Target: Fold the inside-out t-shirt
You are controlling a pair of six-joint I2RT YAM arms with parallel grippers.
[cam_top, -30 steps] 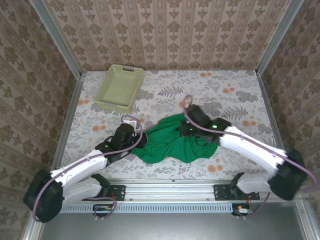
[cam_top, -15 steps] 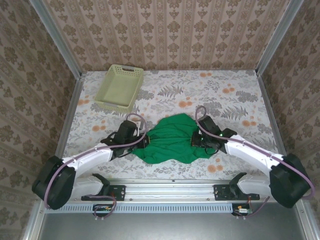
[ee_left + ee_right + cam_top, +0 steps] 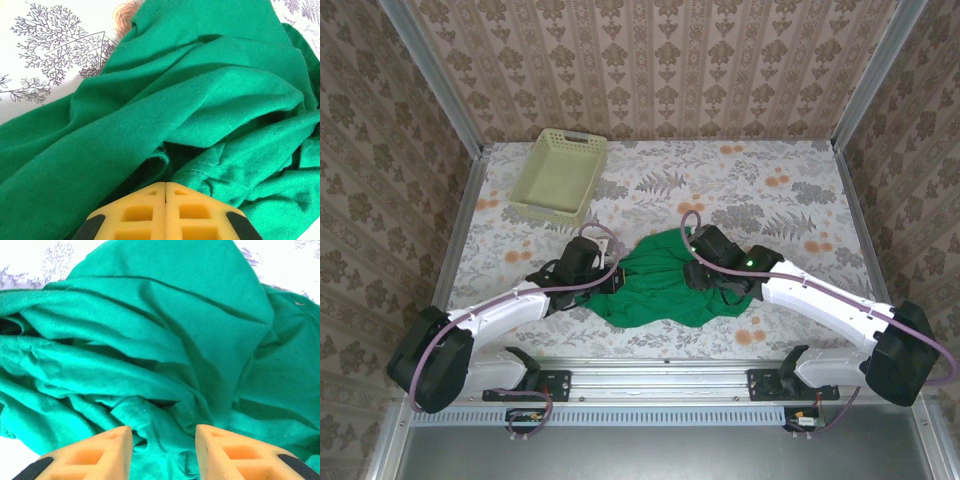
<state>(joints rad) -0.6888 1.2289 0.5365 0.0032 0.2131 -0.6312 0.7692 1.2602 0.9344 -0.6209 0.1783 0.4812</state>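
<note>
floral-patterned cloth covers the table (image 3: 780, 180) inside a wallpapered booth. from the top camera i see the inside-out t-shirt (image 3: 665, 290) lying in a crumpled green heap near the front edge, between my two arms and well apart from the pale lattice basket (image 3: 560, 175) in the far left corner. the left gripper (image 3: 607, 281) sits at the shirt's left edge and the right gripper (image 3: 705, 277) is low over its right part. on the left wrist camera the yellow pads are pressed flat together with no gap. folds and a stitched hem run right up to the tips, so i judge this claw is pinching a bit of the fabric, though the pinch itself is hidden. on the right wrist camera the two orange fingers stand spread apart with rumpled cloth under the gap and nothing clamped. i read this as the spreading-out step, with no fold made yet and the shirt far from flat. next, the right claw needs to settle on a hem or sleeve edge and close. then both arms should draw apart to stretch the cloth flat, taking care not to gather several layers at once.
</note>
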